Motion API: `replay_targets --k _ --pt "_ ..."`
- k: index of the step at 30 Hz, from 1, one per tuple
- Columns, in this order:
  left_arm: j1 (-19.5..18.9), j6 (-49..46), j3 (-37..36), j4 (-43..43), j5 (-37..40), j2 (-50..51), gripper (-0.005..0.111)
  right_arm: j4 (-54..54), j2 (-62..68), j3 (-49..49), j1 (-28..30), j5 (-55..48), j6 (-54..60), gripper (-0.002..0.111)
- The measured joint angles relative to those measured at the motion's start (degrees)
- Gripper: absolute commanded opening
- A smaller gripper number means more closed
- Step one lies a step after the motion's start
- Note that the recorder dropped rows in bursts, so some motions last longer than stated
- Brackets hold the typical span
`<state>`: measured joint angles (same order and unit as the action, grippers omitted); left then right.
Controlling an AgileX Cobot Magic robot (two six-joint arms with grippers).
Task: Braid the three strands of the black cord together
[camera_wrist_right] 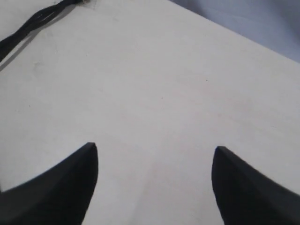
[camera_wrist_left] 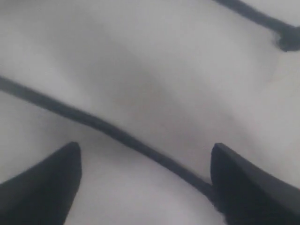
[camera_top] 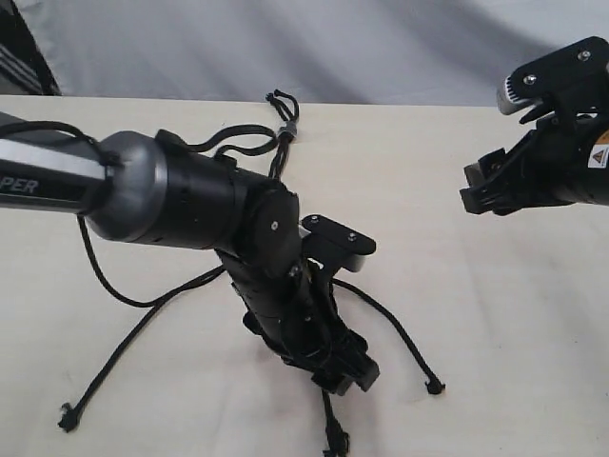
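On the pale counter [camera_top: 495,333] the three strands [camera_top: 143,328] are seen splayed, seemingly hardly braided, with left claw [camera_top: 347,367] and right claw [camera_top: 490,186] both spread, empty.

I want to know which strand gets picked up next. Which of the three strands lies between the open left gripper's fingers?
The middle strand: it runs between the left gripper's open fingers. The other two strands end well off to either side.

A pale cream tabletop [camera_top: 495,314] carries a black cord [camera_top: 285,143]. Its grey band [camera_top: 289,129] lies near the far edge; three strands [camera_top: 114,362] spread toward the near edge, each ending in a knot.
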<state>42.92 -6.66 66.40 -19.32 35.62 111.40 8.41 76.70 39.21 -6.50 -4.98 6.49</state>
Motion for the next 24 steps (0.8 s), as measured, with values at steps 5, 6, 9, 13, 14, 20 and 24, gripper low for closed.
replay_targets --k 5,6,9,13,14,20,24 --pt "2.4 16.3 2.2 15.3 2.3 1.4 0.072 0.0 0.0 -1.0 0.0 5.7 0.0 0.065" --pt "3.0 17.3 2.3 15.9 2.0 1.5 0.072 0.0 0.0 -1.0 0.0 6.0 0.0 0.065" --pt "4.1 20.6 2.4 16.7 0.6 1.5 0.072 0.0 0.0 -1.1 0.0 6.3 -0.1 0.065" --pt "4.3 24.0 2.5 17.2 0.0 2.6 0.072 -0.1 0.0 -1.1 0.0 6.4 -0.6 0.065" --pt "4.3 24.2 2.7 17.6 0.0 3.1 0.071 -0.1 0.0 -1.1 0.0 6.4 -0.8 0.065" --pt "4.3 24.9 3.3 22.1 2.0 4.0 0.028 -0.1 0.0 -1.1 0.0 6.4 -1.0 0.065" --pt "4.3 25.7 3.6 24.0 3.8 4.0 0.001 -0.1 0.0 -1.1 0.0 6.4 -1.4 0.065"
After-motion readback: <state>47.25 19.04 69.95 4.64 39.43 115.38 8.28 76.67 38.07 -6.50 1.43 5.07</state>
